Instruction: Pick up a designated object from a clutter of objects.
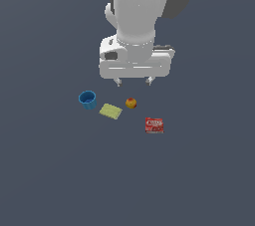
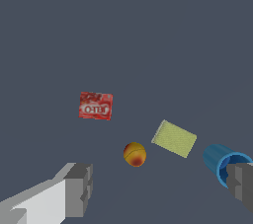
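Observation:
The red box [image 1: 154, 125] with white lettering lies flat on the grey floor at the exterior view's right end of the clutter; it also shows in the wrist view [image 2: 96, 105]. My gripper [image 1: 133, 81] hangs open and empty well above the floor, over the round fruit [image 1: 131, 103], away from the box. In the wrist view my two fingers [image 2: 78, 188] stand wide apart with nothing between them. The blue cup [image 1: 87, 99], the yellow-green pad [image 1: 110, 111] and the fruit lie in a row to the exterior view's left of the box.
In the wrist view the fruit [image 2: 134, 154], the pad [image 2: 174, 138] and the cup [image 2: 223, 161] lie apart from each other. The cup is partly behind one finger. The arm's white body [image 1: 139, 16] fills the upper middle of the exterior view.

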{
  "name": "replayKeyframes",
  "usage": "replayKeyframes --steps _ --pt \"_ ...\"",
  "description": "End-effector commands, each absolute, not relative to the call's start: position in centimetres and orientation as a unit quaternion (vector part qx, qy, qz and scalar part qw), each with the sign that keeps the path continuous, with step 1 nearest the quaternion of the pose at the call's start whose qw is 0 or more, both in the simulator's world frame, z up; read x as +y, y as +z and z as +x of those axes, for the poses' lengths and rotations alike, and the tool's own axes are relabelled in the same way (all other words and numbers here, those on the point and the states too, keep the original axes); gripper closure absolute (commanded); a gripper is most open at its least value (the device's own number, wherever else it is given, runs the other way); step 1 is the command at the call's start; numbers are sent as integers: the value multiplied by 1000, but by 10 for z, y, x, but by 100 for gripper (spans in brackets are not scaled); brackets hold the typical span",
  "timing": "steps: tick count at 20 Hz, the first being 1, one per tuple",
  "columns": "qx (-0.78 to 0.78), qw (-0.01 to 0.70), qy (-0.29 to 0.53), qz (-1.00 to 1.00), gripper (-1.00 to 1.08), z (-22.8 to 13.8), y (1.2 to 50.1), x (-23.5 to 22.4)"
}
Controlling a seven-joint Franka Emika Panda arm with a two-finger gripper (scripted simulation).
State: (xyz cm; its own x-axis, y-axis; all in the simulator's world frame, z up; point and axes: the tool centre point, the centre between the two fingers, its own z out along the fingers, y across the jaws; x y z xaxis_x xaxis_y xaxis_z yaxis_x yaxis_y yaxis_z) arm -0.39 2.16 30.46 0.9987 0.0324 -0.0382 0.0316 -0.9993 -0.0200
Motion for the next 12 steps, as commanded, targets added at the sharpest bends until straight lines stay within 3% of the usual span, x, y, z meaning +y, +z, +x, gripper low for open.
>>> replayKeyframes --steps 1,12 --pt "-16 10 19 -1000 -92 -4 305 22" --pt "-28 9 1 -1000 -92 0 319 21"
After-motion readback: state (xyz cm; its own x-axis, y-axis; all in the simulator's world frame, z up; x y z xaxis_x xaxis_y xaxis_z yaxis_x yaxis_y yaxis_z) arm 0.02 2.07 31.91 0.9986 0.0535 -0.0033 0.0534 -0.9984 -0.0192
